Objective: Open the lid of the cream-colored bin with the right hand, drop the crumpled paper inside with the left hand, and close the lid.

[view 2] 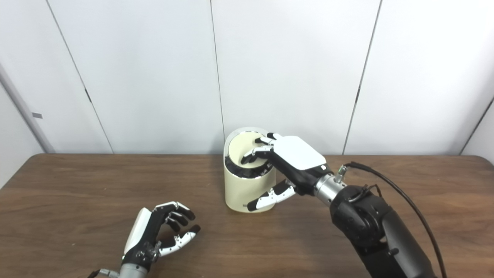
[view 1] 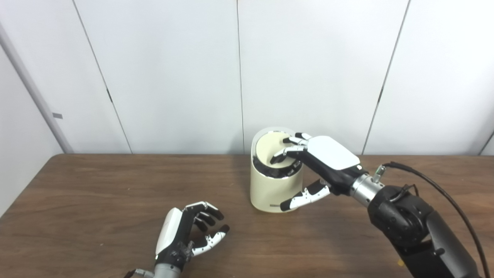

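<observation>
- At the left we see the left hand [view 1: 185,231] low over the brown table [view 1: 77,200], near its front edge, palm turned toward the centre. Its fingers [view 1: 204,214] curl loosely inward with gaps between them and the thumb, and they hold nothing.
- We find no crumpled paper in either view; whether it lies inside the bin we cannot tell.
- At the centre we note the cream-colored bin [view 1: 268,193], a short round can standing upright toward the back of the table, close to the white wall panels [view 1: 173,77]. It is well apart from the left hand.
- We see the lid [view 1: 270,148] tilted, its far edge raised and its pale face turned toward us; a dark inner rim shows below it at the front.
- To the right we see the right hand [view 1: 320,162] reaching over the bin from the right. Its fingertips [view 1: 287,152] rest on the lid's face, while the thumb [view 1: 305,197] hangs down in front of the bin's wall. The fingers are spread apart, pressing rather than pinching.
- At the far right we note a black cable [view 1: 444,189] arching over the right forearm.
</observation>
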